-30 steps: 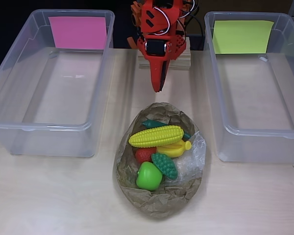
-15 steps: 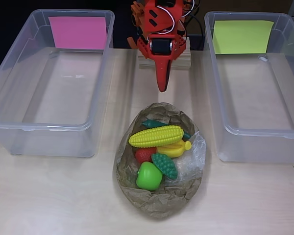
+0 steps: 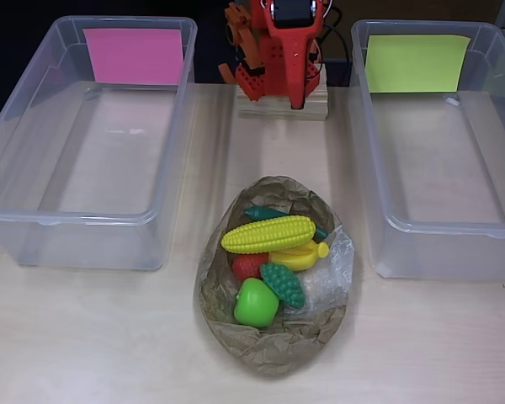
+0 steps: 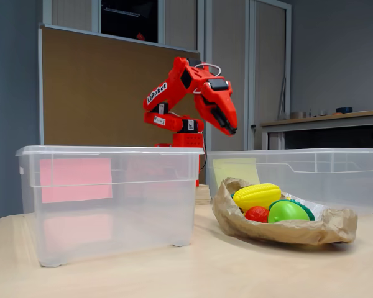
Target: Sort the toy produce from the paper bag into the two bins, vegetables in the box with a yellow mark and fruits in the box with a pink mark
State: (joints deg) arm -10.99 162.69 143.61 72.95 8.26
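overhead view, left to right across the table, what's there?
Bin with pink mark → paper bag of toy produce, with the arm's hand behind it → bin with yellow mark.

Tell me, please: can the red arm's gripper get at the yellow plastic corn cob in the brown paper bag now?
Probably yes. The yellow plastic corn cob lies on top in the open brown paper bag, nothing covering it. The gripper hangs raised behind the bag.
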